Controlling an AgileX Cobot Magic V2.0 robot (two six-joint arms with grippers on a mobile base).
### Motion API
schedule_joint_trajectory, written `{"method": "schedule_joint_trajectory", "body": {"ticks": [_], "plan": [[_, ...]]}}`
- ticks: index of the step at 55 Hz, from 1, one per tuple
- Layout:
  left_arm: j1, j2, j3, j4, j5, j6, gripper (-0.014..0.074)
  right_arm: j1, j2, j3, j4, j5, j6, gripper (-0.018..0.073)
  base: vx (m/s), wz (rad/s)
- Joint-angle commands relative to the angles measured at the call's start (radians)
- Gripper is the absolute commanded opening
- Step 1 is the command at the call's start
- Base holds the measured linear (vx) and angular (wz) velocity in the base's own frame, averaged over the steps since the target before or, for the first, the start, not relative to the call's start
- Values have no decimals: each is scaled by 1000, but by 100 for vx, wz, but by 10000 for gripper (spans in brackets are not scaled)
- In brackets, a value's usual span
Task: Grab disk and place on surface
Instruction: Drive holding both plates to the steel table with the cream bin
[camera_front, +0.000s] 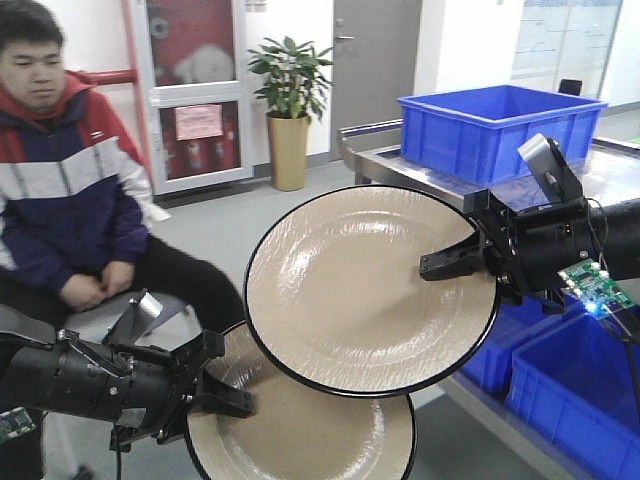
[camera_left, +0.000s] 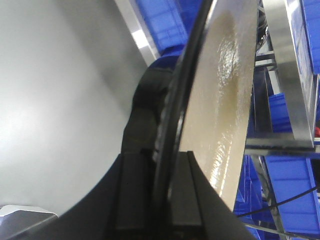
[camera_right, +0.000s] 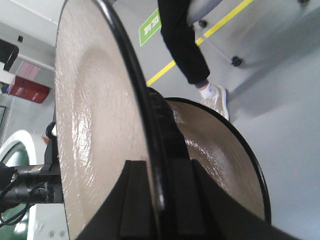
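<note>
Two beige disks with black rims are held up in the air. The upper disk (camera_front: 360, 290) (camera_right: 95, 125) faces the front camera, and my right gripper (camera_front: 445, 265) (camera_right: 160, 175) is shut on its right rim. The lower disk (camera_front: 310, 430) (camera_left: 225, 100) (camera_right: 215, 160) sits partly behind and below the upper one, and my left gripper (camera_front: 225, 395) (camera_left: 162, 165) is shut on its left rim. Both wrist views show the rim edge-on, pinched between the fingers. The surface is out of view.
A man (camera_front: 60, 150) in a red and navy jacket sits at the left, close behind my left arm. A blue bin (camera_front: 495, 130) stands on a metal rack (camera_front: 380, 160) at the right, with more blue bins (camera_front: 580, 400) below. A potted plant (camera_front: 290, 110) stands by the far wall.
</note>
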Motion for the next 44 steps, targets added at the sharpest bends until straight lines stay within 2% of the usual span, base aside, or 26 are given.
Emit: {"method": "schedule_joint_trajectory", "body": {"ticks": [1,23,44], "plan": [[-3,-52,-31,-113,23,-10,-4,-3,-53,-39,122,-34,2,-8,43,-22],[-3,-52,-31,-113,23,-10,-4,-3,-53,-39,122,-34,2,-8,42,-36],[-3,-52,-31,-113,20,-10,-4,-3,-53,-39,122,-34,2,-8,40,-65]]}}
